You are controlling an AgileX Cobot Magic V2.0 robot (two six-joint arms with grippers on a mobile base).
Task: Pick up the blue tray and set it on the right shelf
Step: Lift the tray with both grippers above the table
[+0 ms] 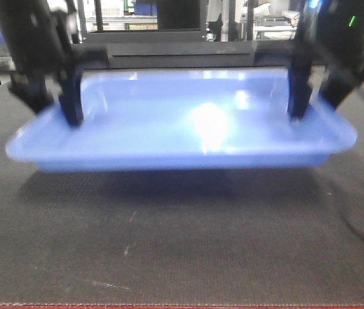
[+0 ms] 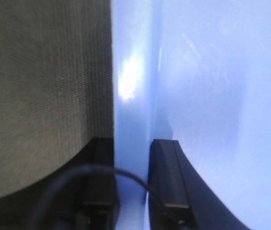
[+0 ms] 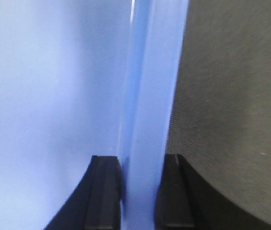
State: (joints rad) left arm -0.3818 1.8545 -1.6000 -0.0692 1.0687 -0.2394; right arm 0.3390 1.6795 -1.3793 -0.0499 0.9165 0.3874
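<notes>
Dark mat [image 1: 182, 257] sits beneath the blue tray [image 1: 169, 129], apparently hanging clear; left gripper [image 1: 54, 108] and right gripper [image 1: 317, 100] each clamp 1 short rim, its length spanning them.

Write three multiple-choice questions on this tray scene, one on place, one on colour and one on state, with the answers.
1. Where does the left gripper hold the tray?
A. its left rim
B. its middle
C. its near edge

2. What colour is the tray?
A. red
B. green
C. light blue

3. How is the right gripper?
A. open above the tray
B. shut on the tray's rim
C. hanging clear of the tray

Answers:
1 A: the left wrist view shows a finger on either side of the rim, next to the table.
2 C: it is pale blue in every view.
3 B: the right wrist view shows its fingers pinching the rim.
</notes>
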